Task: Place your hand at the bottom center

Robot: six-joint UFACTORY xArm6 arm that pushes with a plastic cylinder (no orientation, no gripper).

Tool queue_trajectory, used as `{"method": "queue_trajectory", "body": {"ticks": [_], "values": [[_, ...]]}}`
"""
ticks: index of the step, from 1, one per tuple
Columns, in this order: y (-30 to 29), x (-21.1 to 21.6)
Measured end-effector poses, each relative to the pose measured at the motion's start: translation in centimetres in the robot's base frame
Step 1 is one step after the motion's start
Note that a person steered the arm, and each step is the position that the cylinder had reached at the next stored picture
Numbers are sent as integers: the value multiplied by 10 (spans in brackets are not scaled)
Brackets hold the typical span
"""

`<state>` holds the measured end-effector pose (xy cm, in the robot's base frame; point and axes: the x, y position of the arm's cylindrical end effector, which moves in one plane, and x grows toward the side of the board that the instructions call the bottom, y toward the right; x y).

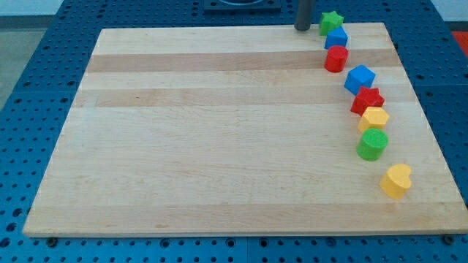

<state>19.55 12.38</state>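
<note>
My tip [302, 28] stands at the top edge of the wooden board [219, 131], right of centre, just left of the green star [330, 22]. Below the star a curved line of blocks runs down the view's right side: a blue block [336, 39], a red cylinder [336, 58], a blue cube [359, 78], a red star [367, 100], a yellow hexagon [374, 118], a green cylinder [372, 145] and a yellow heart [396, 180]. The tip touches none of them.
The board lies on a blue perforated table [44, 58] that surrounds it on all sides. The arm's dark base shows at the view's top centre [241, 4].
</note>
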Motion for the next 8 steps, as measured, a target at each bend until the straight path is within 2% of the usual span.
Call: {"method": "queue_trajectory", "body": {"ticks": [1,2,3,4,5,6,7,8], "values": [[-4,2],[-51,30],[-67,53],[-61,55],[-60,17],[-53,-3],[-35,-3],[-53,27]]}}
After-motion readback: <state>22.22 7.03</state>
